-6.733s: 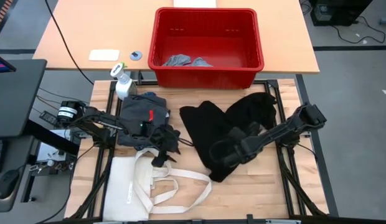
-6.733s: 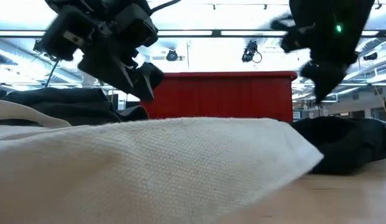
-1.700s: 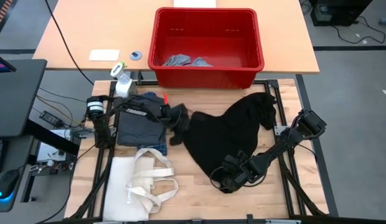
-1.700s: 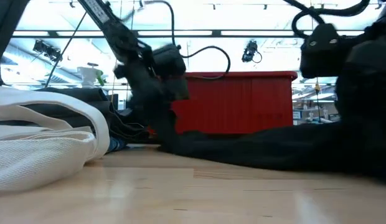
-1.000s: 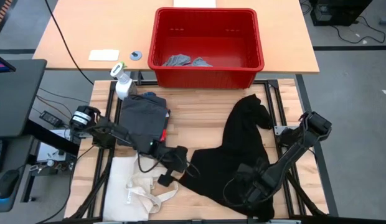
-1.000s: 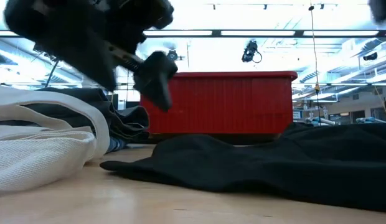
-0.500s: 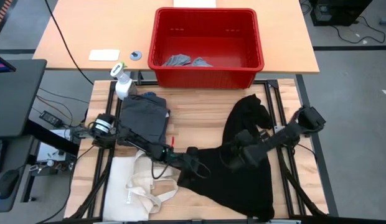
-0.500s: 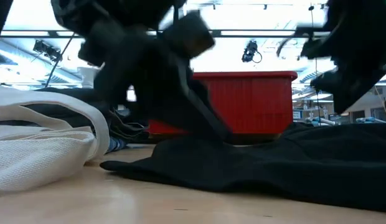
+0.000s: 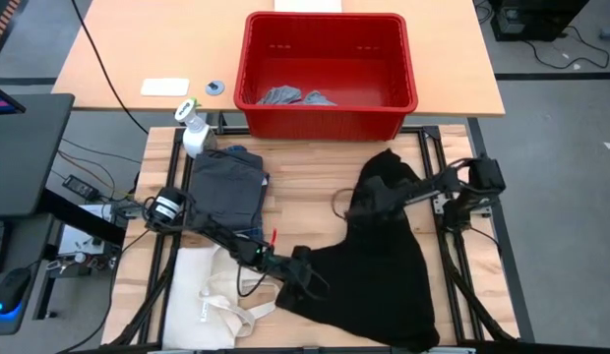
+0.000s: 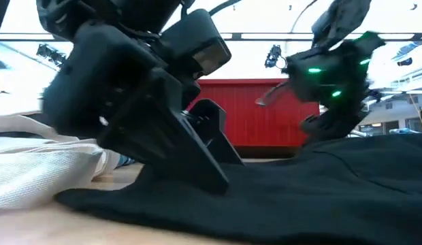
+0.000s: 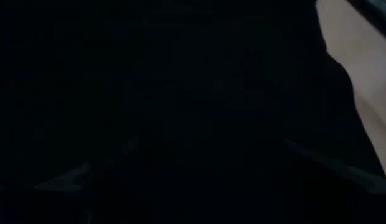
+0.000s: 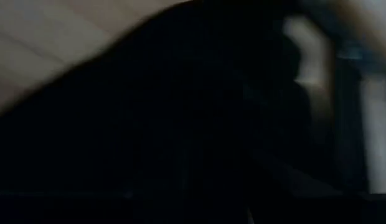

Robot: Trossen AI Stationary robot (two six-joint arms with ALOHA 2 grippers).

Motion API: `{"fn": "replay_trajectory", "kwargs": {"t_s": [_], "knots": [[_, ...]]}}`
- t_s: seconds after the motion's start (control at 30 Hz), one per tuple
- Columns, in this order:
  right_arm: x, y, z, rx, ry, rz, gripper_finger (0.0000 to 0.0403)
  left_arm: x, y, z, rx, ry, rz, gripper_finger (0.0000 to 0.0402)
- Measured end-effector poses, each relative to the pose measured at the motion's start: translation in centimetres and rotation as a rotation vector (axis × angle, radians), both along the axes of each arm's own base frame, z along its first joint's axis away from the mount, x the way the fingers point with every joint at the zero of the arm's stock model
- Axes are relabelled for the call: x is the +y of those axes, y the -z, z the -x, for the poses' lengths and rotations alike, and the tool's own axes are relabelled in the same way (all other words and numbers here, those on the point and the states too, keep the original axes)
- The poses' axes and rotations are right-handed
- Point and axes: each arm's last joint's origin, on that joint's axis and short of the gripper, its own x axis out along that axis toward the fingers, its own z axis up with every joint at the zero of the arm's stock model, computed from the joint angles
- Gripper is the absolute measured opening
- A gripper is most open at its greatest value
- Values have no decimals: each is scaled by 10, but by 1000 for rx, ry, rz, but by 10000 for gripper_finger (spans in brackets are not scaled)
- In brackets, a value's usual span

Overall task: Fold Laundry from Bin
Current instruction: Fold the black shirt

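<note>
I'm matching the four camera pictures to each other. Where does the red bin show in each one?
High view: red bin at top centre, beyond the black garment.
Low view: red bin mid-picture, behind the arms.
Left wrist view: not in it.
Right wrist view: not in it.
Shared landmark: the black garment.

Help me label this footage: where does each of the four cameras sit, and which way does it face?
High view: overhead, straight down; both arms, black garment, red bin.
Low view: table height, looking level toward the bin; left gripper looms close.
Left wrist view: pressed against dark cloth; own fingers barely show.
Right wrist view: over the cloth and wooden tabletop.
Shared: all four see the black garment.
</note>
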Motion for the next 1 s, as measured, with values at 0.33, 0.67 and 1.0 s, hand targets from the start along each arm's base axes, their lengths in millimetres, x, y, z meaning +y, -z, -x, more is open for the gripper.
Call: {"fn": "replay_trajectory", "kwargs": {"t_s": [0.33,0.67,1.0], "knots": [[-50,-2,-68,-439,-426,-250,151,-6,0,3,10,-6,29,368],[-46,-59,-91,-435,-631,-200,151,-9,1,4,24,-23,44,368],[38,-70,-67,-253,-659,-476,151,-19,-30,31,127,25,22,368]]}}
